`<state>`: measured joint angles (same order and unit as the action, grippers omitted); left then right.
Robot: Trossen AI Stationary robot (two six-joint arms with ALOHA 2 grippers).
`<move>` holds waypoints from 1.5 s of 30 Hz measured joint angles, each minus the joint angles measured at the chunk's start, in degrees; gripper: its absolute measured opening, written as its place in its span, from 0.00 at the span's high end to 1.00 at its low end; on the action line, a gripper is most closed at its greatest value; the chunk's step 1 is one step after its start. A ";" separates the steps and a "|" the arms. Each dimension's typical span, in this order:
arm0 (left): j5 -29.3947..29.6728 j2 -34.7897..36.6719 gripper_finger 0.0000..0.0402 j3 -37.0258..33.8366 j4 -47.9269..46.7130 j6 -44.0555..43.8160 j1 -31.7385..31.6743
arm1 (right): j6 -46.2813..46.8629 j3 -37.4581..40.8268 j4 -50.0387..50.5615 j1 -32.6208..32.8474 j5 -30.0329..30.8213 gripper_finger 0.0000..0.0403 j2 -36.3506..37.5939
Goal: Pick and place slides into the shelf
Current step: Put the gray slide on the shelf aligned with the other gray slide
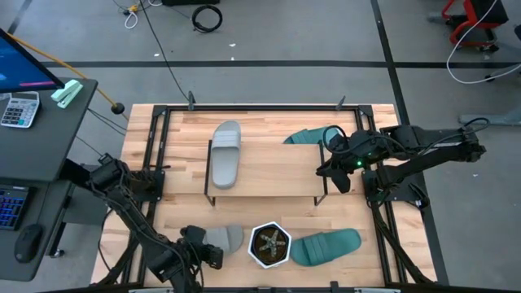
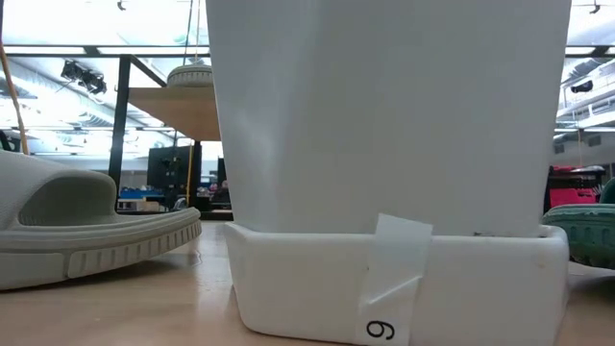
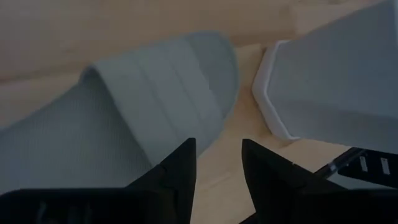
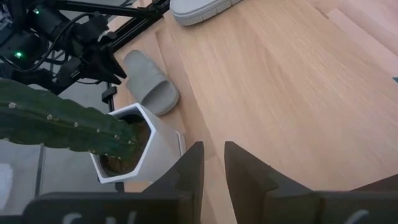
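Note:
A light grey slide (image 1: pixel 225 153) lies flat on the shelf's wooden top board (image 1: pixel 269 171). A teal slide (image 1: pixel 303 137) shows at the board's far edge, partly hidden beneath it. A second grey slide (image 1: pixel 225 237) (image 3: pixel 137 118) rests sole-down on the table at the near left, next to the plant pot. My left gripper (image 1: pixel 208 254) (image 3: pixel 217 168) hangs open just above this slide's strap end, touching nothing. Another teal slide (image 1: pixel 326 247) lies near the front, right of the pot. My right gripper (image 1: pixel 337 174) (image 4: pixel 213 165) hovers over the shelf's right end, narrowly open and empty.
A white hexagonal pot (image 1: pixel 270 246) (image 3: pixel 336 81) with a cactus stands between the two near slides, close to my left gripper. The shelf's black frame legs (image 1: pixel 207 195) stand behind them. A desk with a calculator (image 1: pixel 19 108) sits beyond the table's left edge.

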<state>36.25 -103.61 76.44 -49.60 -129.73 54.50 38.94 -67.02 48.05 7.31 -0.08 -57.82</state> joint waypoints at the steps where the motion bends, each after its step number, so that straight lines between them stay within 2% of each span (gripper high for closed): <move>1: 0.71 0.00 0.67 0.00 0.08 0.39 0.35 | -0.02 0.00 0.00 0.00 -0.02 0.82 0.00; 5: 4.85 0.00 0.67 0.07 -0.42 3.06 2.32 | -0.02 0.00 0.00 0.00 -0.02 0.83 0.00; 11: 4.58 0.00 0.69 0.09 -1.35 2.37 4.19 | -0.10 0.00 -0.02 0.00 0.00 0.83 0.00; 15: 0.06 0.02 0.71 0.09 -0.41 1.99 4.28 | -0.42 0.00 -0.25 0.02 0.00 0.83 0.00; 19: -9.35 0.12 0.72 -0.70 -0.78 -0.06 3.75 | -0.44 0.00 -0.26 0.02 0.00 0.83 0.00; 21: -11.71 0.13 0.72 -1.82 0.38 -0.87 3.30 | -0.48 0.00 -0.30 0.00 0.00 0.83 0.00; 26: -8.81 0.13 0.72 -3.27 2.87 -1.57 1.75 | -0.45 0.00 -0.33 0.00 0.00 0.83 0.00; 37: -10.94 0.11 0.77 -3.87 -0.23 -1.51 0.50 | 0.50 0.00 -1.46 1.34 -0.24 0.83 0.00; 45: -7.52 0.11 0.78 -3.87 -1.74 -0.99 -0.48 | 2.04 0.00 -2.72 2.01 0.24 0.83 -0.33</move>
<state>28.72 -103.50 72.58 -51.35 -130.72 54.02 40.97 -67.02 45.33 9.32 0.16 -58.15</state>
